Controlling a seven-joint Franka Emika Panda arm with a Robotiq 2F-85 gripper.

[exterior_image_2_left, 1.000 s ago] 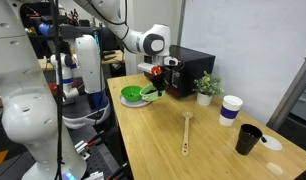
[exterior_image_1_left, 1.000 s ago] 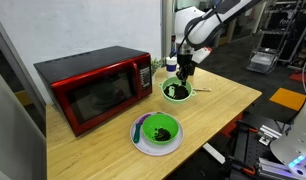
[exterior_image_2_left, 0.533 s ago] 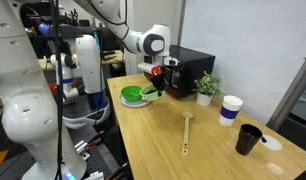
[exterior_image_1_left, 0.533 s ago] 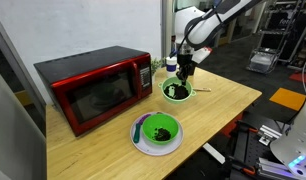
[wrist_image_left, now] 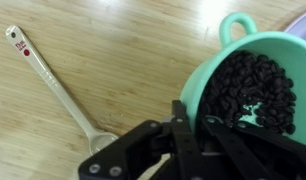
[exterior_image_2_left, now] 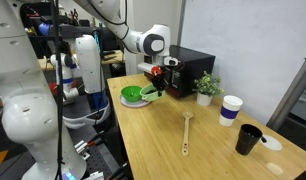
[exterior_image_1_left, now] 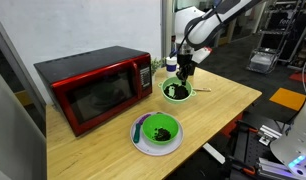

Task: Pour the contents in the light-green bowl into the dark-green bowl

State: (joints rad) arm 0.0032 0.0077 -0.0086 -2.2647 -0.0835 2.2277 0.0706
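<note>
The light-green bowl has a loop handle and is partly filled with the dark contents. It is held up above the wooden table by the microwave in an exterior view. My gripper comes down from above and clamps the bowl's near rim, one finger outside the wall and one inside. It shows in both exterior views. The dark-green bowl sits on a white plate nearer the table's front, with dark bits in it. It also shows in the other exterior view.
A red microwave stands close beside the bowls. A long pale spoon lies on the wood, also seen in an exterior view. A small potted plant, a white cup and a black cup stand along the table.
</note>
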